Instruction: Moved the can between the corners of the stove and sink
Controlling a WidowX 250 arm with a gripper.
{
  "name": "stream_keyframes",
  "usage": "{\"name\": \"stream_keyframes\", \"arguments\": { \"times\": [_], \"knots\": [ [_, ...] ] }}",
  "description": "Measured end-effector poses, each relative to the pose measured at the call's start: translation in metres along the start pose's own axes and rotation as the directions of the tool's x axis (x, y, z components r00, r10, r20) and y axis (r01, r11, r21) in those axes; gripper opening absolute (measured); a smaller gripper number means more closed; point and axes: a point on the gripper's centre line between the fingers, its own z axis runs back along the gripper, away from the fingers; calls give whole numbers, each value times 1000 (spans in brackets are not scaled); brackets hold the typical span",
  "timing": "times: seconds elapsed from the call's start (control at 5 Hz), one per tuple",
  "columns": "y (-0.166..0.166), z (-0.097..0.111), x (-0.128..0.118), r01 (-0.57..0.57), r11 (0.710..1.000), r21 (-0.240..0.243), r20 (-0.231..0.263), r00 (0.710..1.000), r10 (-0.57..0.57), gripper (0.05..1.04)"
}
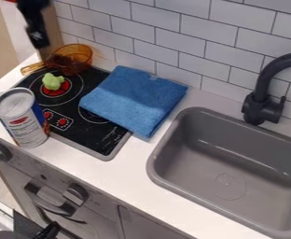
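The black gripper (38, 33) hangs at the upper left, above and behind the stove's back left area, apart from the can. A white, blue and red can (24, 122) with a pale lid stands upright at the stove's front left corner. The black stove (89, 136) has a grey edge and red markings. To its right, the grey sink (201, 186) is set into the white counter, with the can well away from its rim.
A folded blue cloth (135, 99) covers the stove's right part. Green toy food (53, 81) rests on a burner, near an amber pan (75, 57). A dark faucet (262, 100) rises behind the sink. White counter (132, 161) runs along the front, between stove and sink.
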Motion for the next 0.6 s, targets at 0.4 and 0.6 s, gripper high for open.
{"name": "stream_keyframes", "arguments": {
  "times": [0.4, 0.6],
  "knots": [
    [16, 1, -49, 275, 961, 14, -34, 961, -274, 1000],
    [13, -9, -65, 351, 936, 35, -58, 935, -349, 1001]
  ]
}}
